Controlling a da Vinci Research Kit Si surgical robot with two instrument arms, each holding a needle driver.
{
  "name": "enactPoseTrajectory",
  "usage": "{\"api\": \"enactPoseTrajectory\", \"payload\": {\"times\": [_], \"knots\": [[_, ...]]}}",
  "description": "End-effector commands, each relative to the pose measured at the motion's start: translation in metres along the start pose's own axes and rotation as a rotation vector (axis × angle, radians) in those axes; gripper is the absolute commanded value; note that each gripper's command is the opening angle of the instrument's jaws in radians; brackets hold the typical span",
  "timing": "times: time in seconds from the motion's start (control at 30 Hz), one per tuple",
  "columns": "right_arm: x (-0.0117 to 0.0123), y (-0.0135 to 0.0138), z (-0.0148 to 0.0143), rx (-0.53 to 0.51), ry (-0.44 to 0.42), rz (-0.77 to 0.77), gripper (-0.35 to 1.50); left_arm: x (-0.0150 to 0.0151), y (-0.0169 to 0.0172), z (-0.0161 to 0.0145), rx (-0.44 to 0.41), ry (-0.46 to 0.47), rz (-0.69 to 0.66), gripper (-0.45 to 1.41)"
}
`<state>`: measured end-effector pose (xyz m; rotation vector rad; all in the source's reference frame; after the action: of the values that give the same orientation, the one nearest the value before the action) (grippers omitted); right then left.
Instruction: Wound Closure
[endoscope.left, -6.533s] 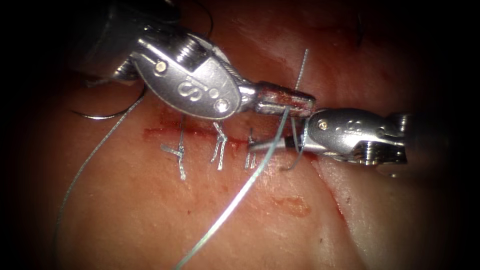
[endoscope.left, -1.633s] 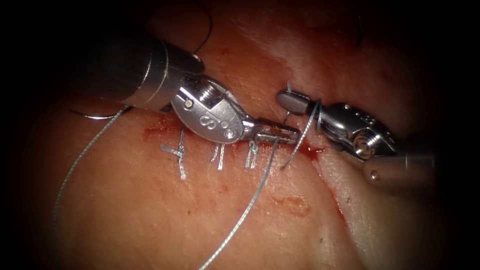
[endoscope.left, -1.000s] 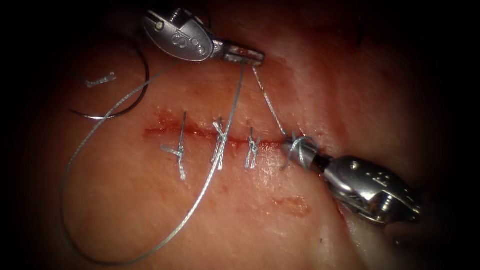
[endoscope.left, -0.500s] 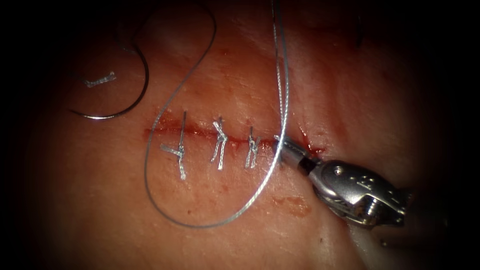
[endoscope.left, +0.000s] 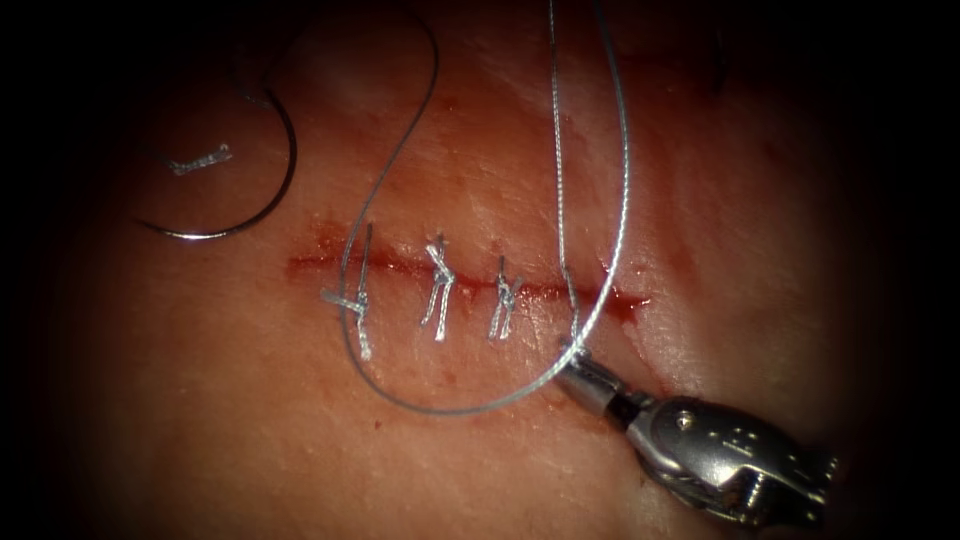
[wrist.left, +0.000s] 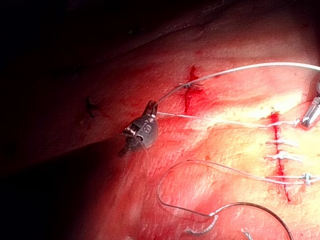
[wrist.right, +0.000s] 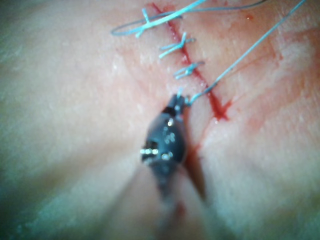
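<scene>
On the moist, glistening tissue (endoscope.left: 300, 420) with its thin red cut (endoscope.left: 460, 285), the right tool (endoscope.left: 572, 362) and left tool (wrist.left: 151, 106) each clench shiny looping thread (endoscope.left: 620, 190), while the slender curved needle (endoscope.left: 262, 195) lies free upper left.
</scene>
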<state>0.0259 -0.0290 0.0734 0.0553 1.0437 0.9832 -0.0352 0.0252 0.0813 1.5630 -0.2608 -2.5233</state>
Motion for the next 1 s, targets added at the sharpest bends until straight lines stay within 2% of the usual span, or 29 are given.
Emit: {"api": "enactPoseTrajectory", "payload": {"times": [0.03, 0.47, 0.77, 1.0], "knots": [[-0.0006, -0.0006, 0.0005, 0.003, 0.001, 0.002, -0.35, -0.0002, -0.0005, 0.0008, 0.006, -0.002, 0.003, -0.45], [-0.0008, -0.0016, 0.0001, 0.029, -0.001, -0.009, -0.35, -0.0018, -0.0035, 0.0007, 0.069, -0.066, 0.024, -0.45], [-0.0007, -0.0039, 0.0002, 0.092, -0.003, -0.038, -0.35, -0.003, -0.0051, 0.0007, 0.095, -0.1, 0.046, -0.45], [-0.0019, -0.0055, -0.0003, 0.151, -0.028, -0.079, -0.35, -0.0035, -0.0061, 0.0009, 0.115, -0.118, 0.06, -0.45]]}}
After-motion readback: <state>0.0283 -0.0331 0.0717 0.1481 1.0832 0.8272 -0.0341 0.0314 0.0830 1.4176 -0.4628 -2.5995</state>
